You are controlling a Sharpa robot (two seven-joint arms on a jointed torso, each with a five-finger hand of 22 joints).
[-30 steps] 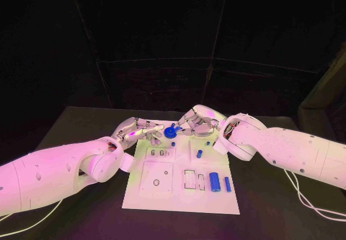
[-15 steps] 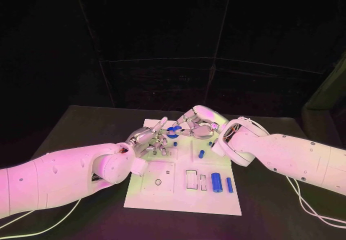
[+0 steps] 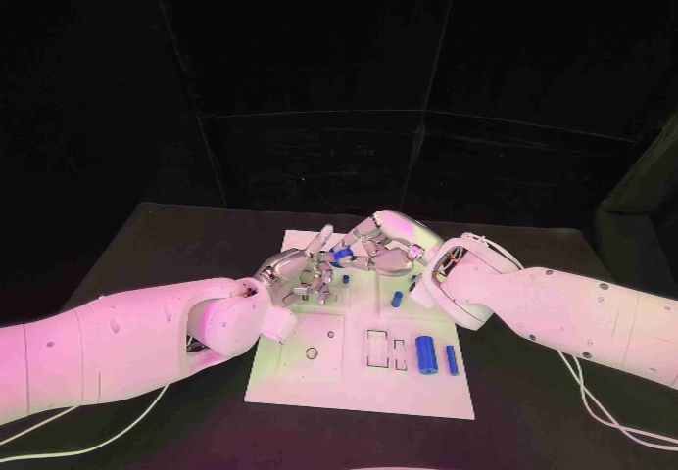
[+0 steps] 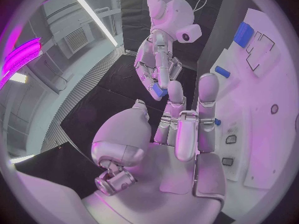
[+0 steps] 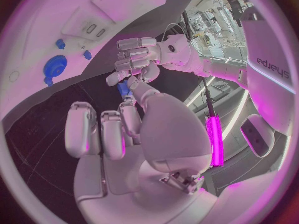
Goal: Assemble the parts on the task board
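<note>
The left hand hovers over the far left part of the task board, fingers mostly curled and close together, holding nothing. Just to its right, the right hand pinches a small blue part between thumb and fingertip, raised above the board's far edge and close to the left hand's fingertips.

The step in hand looks like carrying this part to its seat, or passing it between hands; I cannot tell which. The next move calls for lining the piece up over a matching recess and lowering it straight.

In the left wrist view the blue part is a short, blocky, solid-blue piece, largely hidden by the fingers. Further right on the board lie a blue cylinder and a thinner blue rod.
</note>
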